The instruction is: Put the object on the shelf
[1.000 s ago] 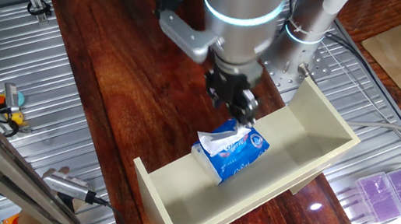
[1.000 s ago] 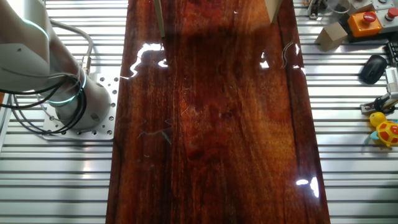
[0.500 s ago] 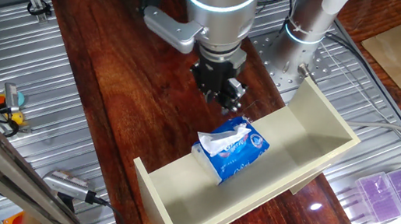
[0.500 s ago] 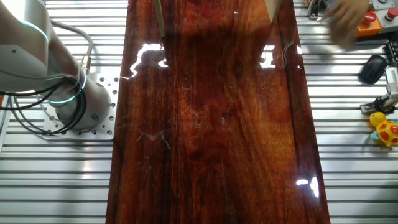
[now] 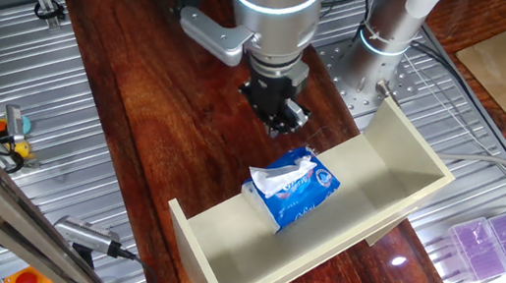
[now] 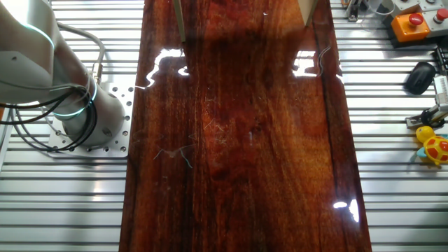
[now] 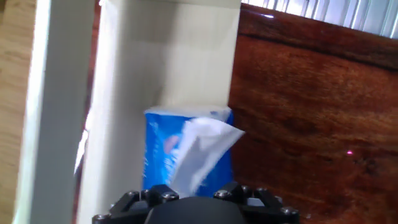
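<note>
Tissue pack (image 5: 293, 191) on shelf (image 5: 397, 177), below gripper (image 5: 286, 121)

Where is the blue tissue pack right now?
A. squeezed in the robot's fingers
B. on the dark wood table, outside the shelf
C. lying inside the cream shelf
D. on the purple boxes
C. The tissue pack lies on the inner panel of the shelf, and the gripper is above and beside it, not touching it.

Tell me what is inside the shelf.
Only the tissue pack lies inside the shelf, white tissue up, near the open front edge. The gripper is clear of it. What lies under the pack is hidden.
</note>
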